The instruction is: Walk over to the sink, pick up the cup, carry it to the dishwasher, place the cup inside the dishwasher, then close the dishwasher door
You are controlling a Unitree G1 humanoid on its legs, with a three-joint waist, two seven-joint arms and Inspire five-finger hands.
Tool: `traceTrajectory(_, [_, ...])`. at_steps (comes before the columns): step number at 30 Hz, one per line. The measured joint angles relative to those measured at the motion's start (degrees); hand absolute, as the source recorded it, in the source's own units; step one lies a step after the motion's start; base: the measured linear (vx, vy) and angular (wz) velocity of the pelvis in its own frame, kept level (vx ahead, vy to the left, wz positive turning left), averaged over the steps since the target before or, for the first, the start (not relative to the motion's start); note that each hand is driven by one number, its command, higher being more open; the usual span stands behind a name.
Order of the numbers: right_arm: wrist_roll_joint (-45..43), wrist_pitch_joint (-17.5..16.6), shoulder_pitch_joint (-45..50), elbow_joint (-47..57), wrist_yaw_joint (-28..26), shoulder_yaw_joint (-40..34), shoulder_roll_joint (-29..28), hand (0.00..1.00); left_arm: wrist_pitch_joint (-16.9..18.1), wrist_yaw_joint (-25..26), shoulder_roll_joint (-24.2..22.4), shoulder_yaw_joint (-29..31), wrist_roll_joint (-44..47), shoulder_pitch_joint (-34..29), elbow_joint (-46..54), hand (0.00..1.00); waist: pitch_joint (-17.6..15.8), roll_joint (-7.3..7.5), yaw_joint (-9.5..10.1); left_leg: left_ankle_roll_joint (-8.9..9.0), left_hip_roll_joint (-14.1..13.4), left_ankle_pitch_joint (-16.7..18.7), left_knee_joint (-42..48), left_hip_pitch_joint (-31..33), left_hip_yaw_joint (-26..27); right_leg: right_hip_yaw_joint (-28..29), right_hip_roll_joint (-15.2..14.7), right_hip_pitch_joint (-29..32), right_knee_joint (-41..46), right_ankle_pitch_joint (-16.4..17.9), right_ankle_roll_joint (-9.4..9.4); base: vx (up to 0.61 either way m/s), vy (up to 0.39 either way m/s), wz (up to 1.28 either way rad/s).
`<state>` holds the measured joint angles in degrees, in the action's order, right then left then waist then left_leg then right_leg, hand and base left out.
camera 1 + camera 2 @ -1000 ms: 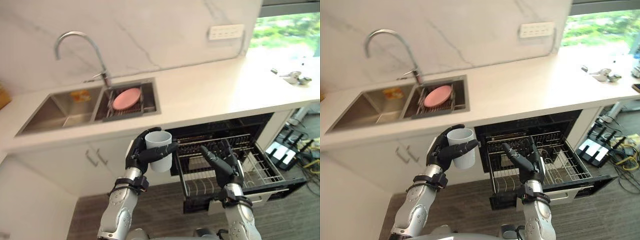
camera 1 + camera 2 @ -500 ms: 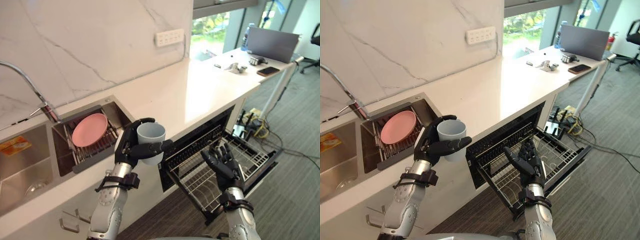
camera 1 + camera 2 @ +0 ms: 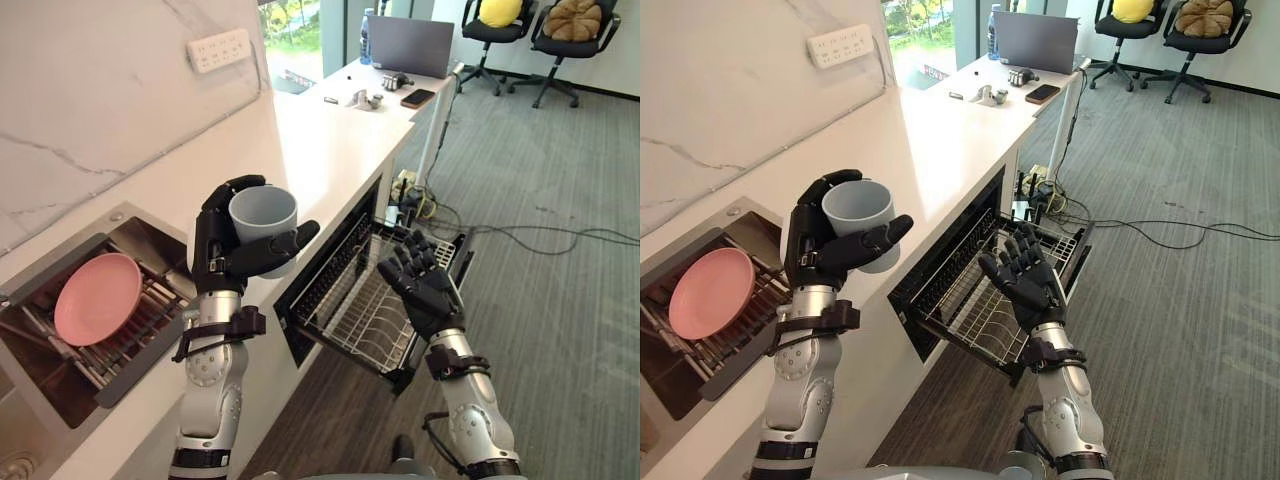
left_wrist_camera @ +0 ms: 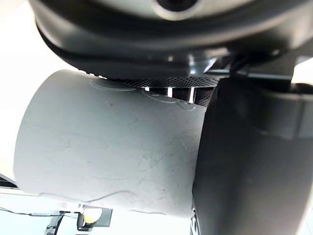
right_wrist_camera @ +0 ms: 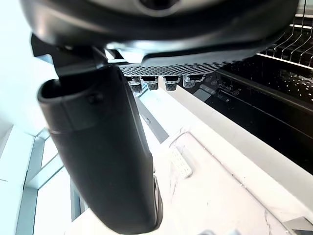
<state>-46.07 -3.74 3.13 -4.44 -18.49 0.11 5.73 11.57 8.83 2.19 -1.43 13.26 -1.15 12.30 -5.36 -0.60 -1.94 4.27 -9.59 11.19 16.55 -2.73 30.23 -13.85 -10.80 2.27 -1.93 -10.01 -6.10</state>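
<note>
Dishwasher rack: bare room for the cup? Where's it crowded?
The pulled-out wire dishwasher rack looks empty, room for the grey cup, from the dishwasher opening to the open right hand near its outer end. White countertop is bare from the steel sink to the clutter by the grey laptop. Crowded: sink grate, under the round pink plate.

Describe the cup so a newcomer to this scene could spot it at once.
Find the long white counter with the dishwasher rack pulled out below. At its front edge, the left hand holds the cup upright. It is pale blue-grey, unlike the pink plate in the sink.
</note>
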Motion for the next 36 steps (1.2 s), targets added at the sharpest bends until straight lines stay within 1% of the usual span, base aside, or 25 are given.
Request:
traceTrajectory(1, [-0.33, 0.37, -0.10, 0.40, -0.73, 0.05, 0.26, 1.00, 0.07, 0.18, -0.10, 0.00, -0.08, 0.01, -0.85, 0.00, 0.00, 0.00, -0.16, 0.21, -0.25, 0.14, 0.03, -0.22, -0.08, -0.05, 0.33, -0.49, -0.45, -0.09, 0.12, 0.04, -0.103, -0.08])
traceTrajectory(3, [-4.14, 1.60, -0.13, 1.63, -4.14, -0.10, 1.41, 1.00, 0.14, 0.82, -0.45, -0.04, -3.20, -0.01, -4.34, 0.00, 0.00, 0.00, -0.54, 0.54, -0.56, 0.36, -0.27, -1.50, -0.28, -0.29, 0.85, -2.27, -1.58, -0.15, 0.19, 0.02, -0.054, -0.01])
traceTrajectory(6, [-8.99, 3.63, -0.15, 3.44, -7.89, -0.55, 2.05, 1.00, 0.51, 1.36, -0.40, -0.05, -7.88, -0.01, -6.04, 0.00, 0.00, 0.01, -0.38, 0.53, -0.47, 0.41, -0.70, -2.08, -0.76, -0.79, 0.85, -3.42, -2.14, -0.17, 0.20, -0.02, -0.014, 0.07])
traceTrajectory(7, [-9.09, 3.71, -0.15, 3.57, -8.05, -0.56, 2.04, 1.00, 0.61, 1.42, -0.38, -0.04, -8.18, -0.01, -6.04, 0.00, 0.00, 0.01, -0.35, 0.53, -0.47, 0.41, -0.71, -2.07, -0.78, -0.81, 0.85, -3.43, -2.14, -0.17, 0.21, -0.03, -0.008, 0.07])
traceTrajectory(8, [-9.56, 4.63, -0.16, 4.50, -9.41, -0.46, 2.01, 1.00, 1.77, 2.01, -0.17, -0.05, -10.44, -0.01, -6.05, 0.00, 0.01, 0.00, -0.27, 0.52, -0.44, 0.40, -0.71, -2.06, -1.00, -0.98, 0.83, -3.58, -2.21, -0.17, 0.21, -0.03, -0.009, 0.05])
traceTrajectory(10, [-10.25, 5.62, -0.16, 4.92, -10.46, -0.15, 2.05, 1.00, 2.69, 2.44, 0.20, -0.12, -13.34, 0.00, -6.05, 0.00, 0.02, -0.01, -0.27, 0.50, -0.42, 0.39, -0.71, -2.07, -1.43, -1.40, 0.82, -4.02, -2.42, -0.16, 0.21, -0.02, -0.012, 0.10])
traceTrajectory(15, [-10.31, 7.48, -0.19, 5.38, -10.64, 0.54, 2.73, 1.00, 2.70, 2.33, 1.96, -1.94, -20.29, 0.00, -6.06, 0.00, 0.08, -0.07, -0.24, 0.21, -0.16, 0.10, -0.99, -1.34, -2.73, -2.50, 0.69, -4.25, -2.86, -0.13, 0.24, -0.01, -0.014, 0.13])
traceTrajectory(18, [-9.93, 7.98, -0.64, 5.50, -8.64, 2.63, 4.35, 1.00, 2.68, 2.20, 2.92, -3.97, -22.45, 0.02, -6.06, 0.00, 0.11, -0.10, -0.23, 0.23, 0.24, -0.72, -2.03, -1.29, -3.34, -3.08, 0.57, -4.21, -2.88, -0.09, 0.29, 0.00, -0.019, 0.11])
traceTrajectory(22, [-5.24, 8.00, -1.53, 5.77, -4.95, 6.04, 5.26, 1.00, 2.54, 2.14, 3.71, -5.94, -23.49, 0.06, -6.05, 0.00, 0.15, -0.09, -0.17, 0.17, 0.75, -1.85, -3.39, -1.33, -4.07, -3.76, 0.38, -4.21, -2.88, -0.08, 0.31, -0.01, -0.015, 0.11])
traceTrajectory(27, [0.34, 8.11, -3.34, 7.41, -1.26, 11.02, 5.37, 1.00, 2.08, 2.09, 4.67, -8.55, -24.03, 0.13, -6.05, 0.00, 0.22, -0.10, 0.42, 0.04, 1.14, -3.02, -4.97, -1.42, -4.62, -4.19, 0.26, -4.22, -2.88, -0.01, 0.43, -0.05, -0.013, 0.06])
traceTrajectory(33, [3.48, 8.73, -5.42, 8.11, 2.08, 15.63, 5.63, 1.00, 1.44, 1.65, 5.49, -10.51, -24.03, 0.25, -6.05, 0.00, 1.48, -0.39, 0.69, -0.01, 1.41, -3.82, -6.01, -1.52, -5.06, -4.59, 0.24, -4.17, -2.88, 0.06, 0.56, -0.03, -0.008, 0.03])
traceTrajectory(36, [5.86, 8.76, -6.23, 8.12, 5.68, 17.39, 5.58, 1.00, 1.37, 1.89, 5.89, -10.91, -24.01, 0.48, -6.05, 0.00, 1.58, -0.41, 1.01, 0.06, 1.53, -4.17, -6.35, -1.73, -5.11, -4.65, 0.24, -4.21, -2.88, 0.06, 0.60, 0.00, 0.000, 0.00])
